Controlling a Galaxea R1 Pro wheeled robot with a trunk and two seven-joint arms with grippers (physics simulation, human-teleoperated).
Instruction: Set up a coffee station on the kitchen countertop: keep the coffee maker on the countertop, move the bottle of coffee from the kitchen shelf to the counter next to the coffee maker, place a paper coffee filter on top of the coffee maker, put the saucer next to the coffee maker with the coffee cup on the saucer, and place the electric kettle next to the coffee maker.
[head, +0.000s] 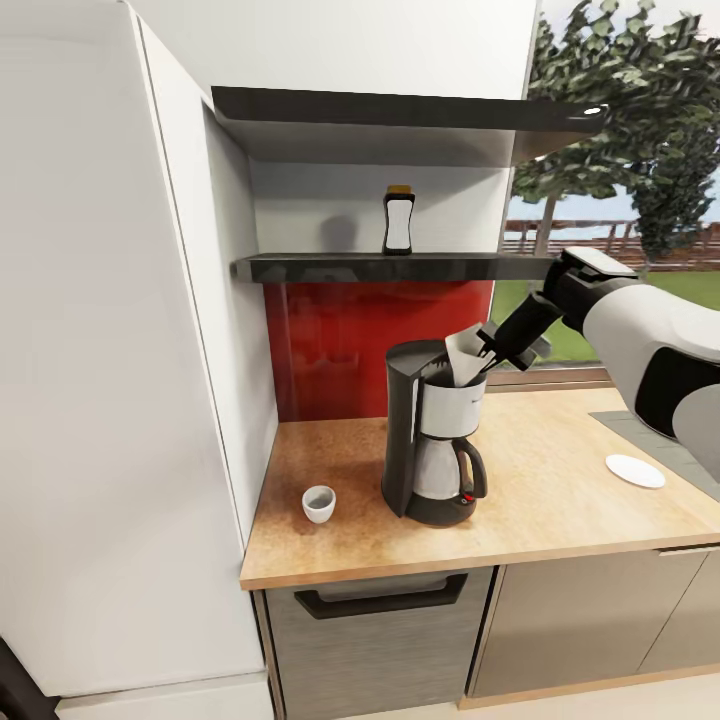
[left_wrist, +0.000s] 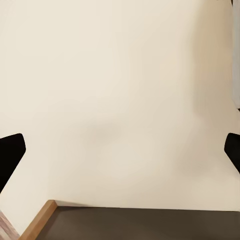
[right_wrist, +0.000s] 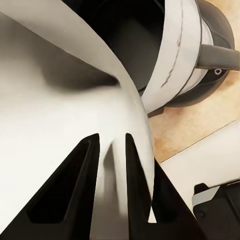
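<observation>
The black coffee maker (head: 432, 440) stands on the wooden countertop (head: 560, 480). My right gripper (head: 487, 347) is shut on a white paper coffee filter (head: 464, 355), holding it tilted over the maker's open top. In the right wrist view the fingers (right_wrist: 85, 165) pinch the filter (right_wrist: 60, 100) above the maker's basket (right_wrist: 135, 40). The bottle of coffee (head: 398, 221) stands on the lower shelf (head: 390, 267). A small white coffee cup (head: 319, 503) sits on the counter left of the maker. The white saucer (head: 635, 471) lies at the counter's right. My left gripper (left_wrist: 120, 150) is open over pale floor.
A tall white cabinet (head: 110, 350) walls off the counter's left side. A red backsplash (head: 340, 340) is behind the maker, and an upper shelf (head: 400, 110) hangs above. A window (head: 640, 200) is at the right. A dark drawer handle (head: 385, 600) sits under the counter edge.
</observation>
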